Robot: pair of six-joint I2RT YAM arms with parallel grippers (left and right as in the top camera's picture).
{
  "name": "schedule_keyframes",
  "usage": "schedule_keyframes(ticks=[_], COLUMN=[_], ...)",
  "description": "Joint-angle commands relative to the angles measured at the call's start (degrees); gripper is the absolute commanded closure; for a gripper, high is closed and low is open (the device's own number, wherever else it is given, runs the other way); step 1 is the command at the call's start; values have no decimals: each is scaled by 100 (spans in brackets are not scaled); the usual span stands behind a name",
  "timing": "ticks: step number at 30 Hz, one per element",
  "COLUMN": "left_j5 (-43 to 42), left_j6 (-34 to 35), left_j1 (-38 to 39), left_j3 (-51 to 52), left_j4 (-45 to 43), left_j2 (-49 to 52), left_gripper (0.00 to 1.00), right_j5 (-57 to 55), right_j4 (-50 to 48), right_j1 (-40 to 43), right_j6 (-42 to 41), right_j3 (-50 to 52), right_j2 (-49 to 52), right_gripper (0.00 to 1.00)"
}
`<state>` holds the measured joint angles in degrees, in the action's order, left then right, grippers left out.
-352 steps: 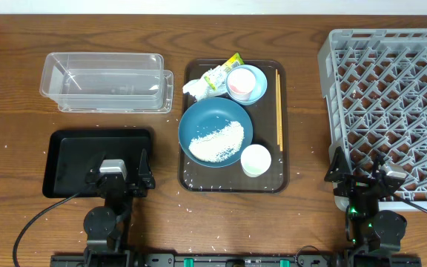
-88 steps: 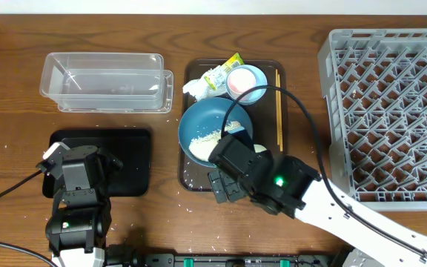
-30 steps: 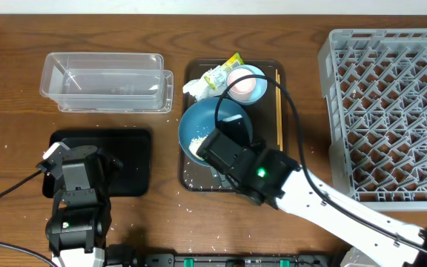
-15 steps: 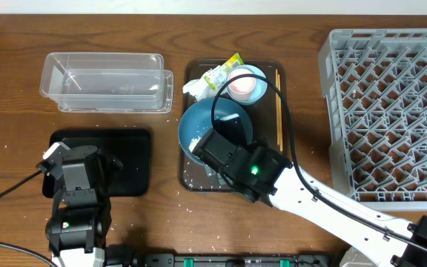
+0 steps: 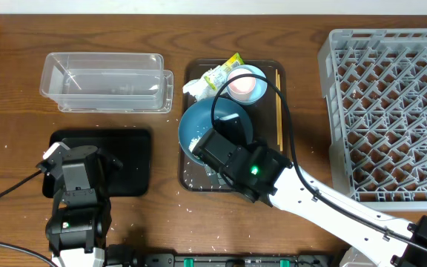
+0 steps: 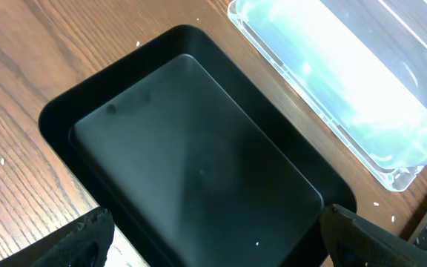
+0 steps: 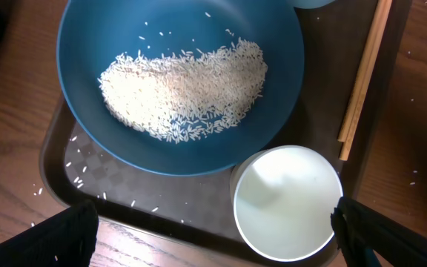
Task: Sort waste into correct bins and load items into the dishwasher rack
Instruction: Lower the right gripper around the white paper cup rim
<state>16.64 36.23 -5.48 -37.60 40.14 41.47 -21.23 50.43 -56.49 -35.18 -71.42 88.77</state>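
Observation:
The dark-blue dish (image 7: 124, 37) holds a heap of rice (image 7: 184, 93) on the brown tray (image 7: 124, 194). The white cup (image 7: 288, 202) stands beside it, and the chopsticks (image 7: 362, 81) lie along the tray's right side. My right gripper (image 7: 213, 241) is open and empty above the dish's near edge and the cup; in the overhead view it (image 5: 222, 152) hides the cup. The pink cup (image 5: 245, 85) sits in the light-blue bowl (image 5: 258, 73), next to the wrapper (image 5: 224, 70) and tissue (image 5: 197, 88). My left gripper (image 6: 213, 241) is open and empty over the black tray (image 6: 199, 163).
The clear tub (image 5: 106, 81) stands at the back left, and also shows in the left wrist view (image 6: 347, 81). The grey rack (image 5: 391, 111) fills the right side. Loose rice grains lie on the brown tray and on the table in front of it.
My right arm has moved from the grey rack's front edge across to over the blue dish, then held still for the last half second. The left arm has moved a little sideways.

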Motion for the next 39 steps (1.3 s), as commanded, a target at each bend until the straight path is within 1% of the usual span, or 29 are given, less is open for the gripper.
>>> schedule_keyframes(ticks=[1,16,32,39], left_j5=[33,33,33,33], left_j6=[52,52,52,52], left_j1=[-24,-24,-24,-24], left_j3=[-105,-105,-105,-105], left_j4=[15,15,15,15], left_j2=[0,0,0,0], left_gripper=[8,8,8,8], right_j5=[-98,-122,-87,-107], right_j4=[-4,160,208,157], right_j1=[66,245,249,271], right_j6=[9,7,7,-2], right_j3=[31,31,50,201], right_j2=[39,39,44,44], right_gripper=[1,1,1,2])
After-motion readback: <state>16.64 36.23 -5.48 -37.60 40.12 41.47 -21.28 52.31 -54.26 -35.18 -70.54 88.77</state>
